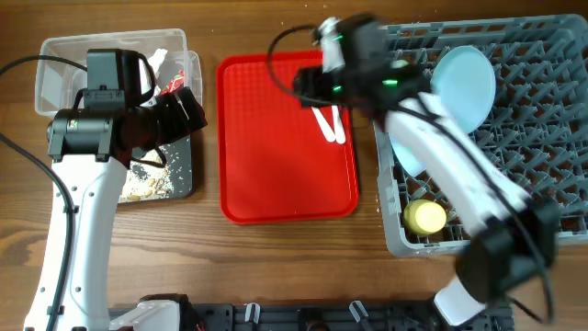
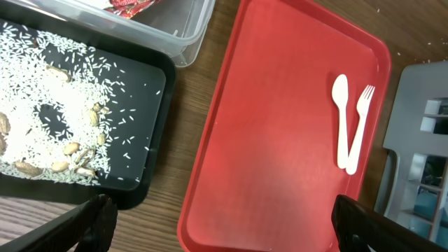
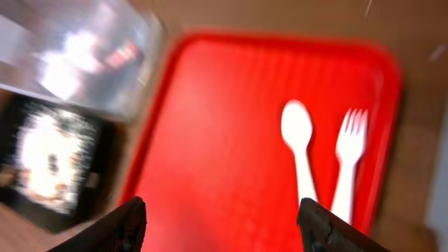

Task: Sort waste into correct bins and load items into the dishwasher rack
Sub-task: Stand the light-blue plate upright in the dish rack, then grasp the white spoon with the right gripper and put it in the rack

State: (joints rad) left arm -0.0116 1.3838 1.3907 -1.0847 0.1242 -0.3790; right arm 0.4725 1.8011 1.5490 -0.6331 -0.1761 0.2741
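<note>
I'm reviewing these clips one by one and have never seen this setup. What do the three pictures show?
Two robot arms work at a wooden table, each ending in a two-finger gripper. One picture looks down from above; the other two come from cameras on the wrists, so the dark shapes at their bottom corners are each arm's own fingers. The left gripper and right gripper are both open and hold nothing. In the middle lies a red tray with a white spoon and fork. On the left are a black tray of rice-like scraps and a clear tub holding a red wrapper. On the right, a grey rack holds a blue plate and yellow cup.
</note>
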